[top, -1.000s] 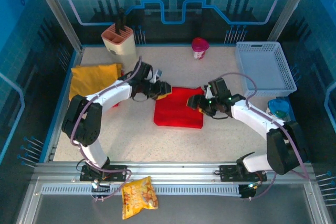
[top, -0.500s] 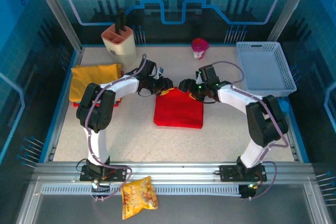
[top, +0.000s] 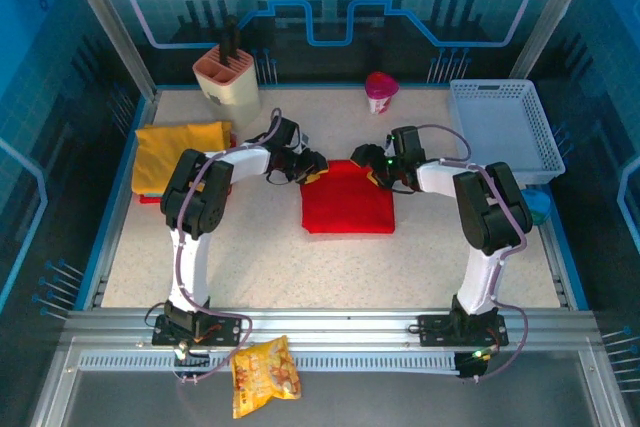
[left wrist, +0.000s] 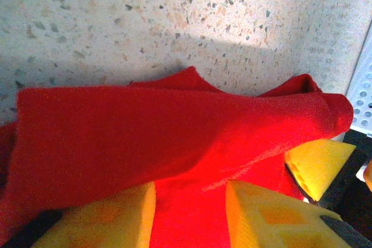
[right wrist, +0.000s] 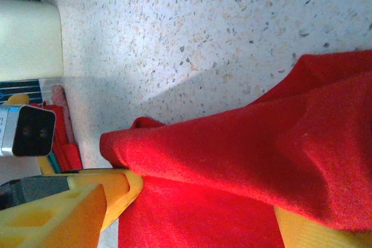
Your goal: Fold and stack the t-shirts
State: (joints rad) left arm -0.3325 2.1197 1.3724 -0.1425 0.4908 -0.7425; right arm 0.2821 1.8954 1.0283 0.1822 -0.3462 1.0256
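From the overhead camera I saw the red t-shirt [top: 347,202] lying folded into a rough square near the middle of the desk [top: 270,247]. Both arms reached in over its far edge. The left hand [top: 312,165] sat at the far left corner of the cloth and the right hand [top: 362,159] at the far right corner, the two hands close together and facing each other.

On the left wrist camera, the left hand's yellow fingers [left wrist: 110,219] had red cloth running between them, so I read that hand as pinching the shirt's edge. A fold of the shirt rose and draped across the view above the fingers, with speckled desk beyond it. The right wrist camera showed red cloth between that hand's wide-open yellow fingers [right wrist: 52,219], a lifted fold bulging over them, and bare desk behind.

The yellow t-shirt [top: 180,152] lay folded at the left side of the desk, well apart from the red one. A cream holder [top: 228,82] and a pink cup [top: 380,92] stood along the back. The white basket [top: 500,137] sat at the right. A snack bag [top: 265,375] lay on the front rail.
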